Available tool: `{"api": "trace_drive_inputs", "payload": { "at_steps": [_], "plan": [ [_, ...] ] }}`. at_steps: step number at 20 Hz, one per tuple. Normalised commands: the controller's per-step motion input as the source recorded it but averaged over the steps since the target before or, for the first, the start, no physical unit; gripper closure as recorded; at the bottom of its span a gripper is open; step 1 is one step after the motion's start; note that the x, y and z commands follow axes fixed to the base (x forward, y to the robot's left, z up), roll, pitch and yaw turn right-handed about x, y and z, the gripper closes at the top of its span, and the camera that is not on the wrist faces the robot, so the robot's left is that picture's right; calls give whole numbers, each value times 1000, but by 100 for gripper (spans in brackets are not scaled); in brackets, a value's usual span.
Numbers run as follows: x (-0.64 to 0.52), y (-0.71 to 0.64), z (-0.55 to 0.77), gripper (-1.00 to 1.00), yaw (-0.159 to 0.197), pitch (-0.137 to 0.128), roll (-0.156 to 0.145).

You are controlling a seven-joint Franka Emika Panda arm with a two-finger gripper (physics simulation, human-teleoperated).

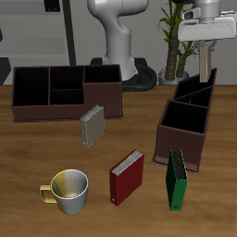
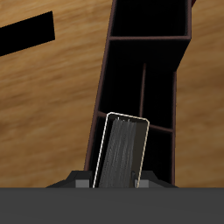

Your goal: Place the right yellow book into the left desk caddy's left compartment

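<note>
The wide low caddy [image 1: 65,93] is sitting empty near the table's [image 1: 28,157] back edge. The right desk caddy [image 1: 187,120] is showing empty compartments. The gripper [image 1: 207,56], jaws pinching the right yellow book [image 2: 122,150], is hanging over its back sections.

Front-high exterior view spans table [image 1: 37,148]; wrist view looks closely down into right desk caddy [image 2: 144,52].

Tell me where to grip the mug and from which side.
Grip the mug by its wall, across from the handle, coming straight down from above. It stands upright with its mouth open, so the rim can be pinched inside and out.
</note>
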Motion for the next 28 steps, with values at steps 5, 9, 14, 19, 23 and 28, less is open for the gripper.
{"api": "trace_drive_inputs", "payload": {
  "at_steps": [5,9,14,19,23,28],
  "plan": [
    [8,64,-86,100,4,-7,14],
    [35,76,-159,100,-9,30,15],
    [17,-23,-91,100,4,2,4],
    [-25,-23,-198,100,-21,29,-4],
    [-76,47,-153,100,-37,36,28],
    [-77,113,-185,100,12,9,41]
  ]
}}
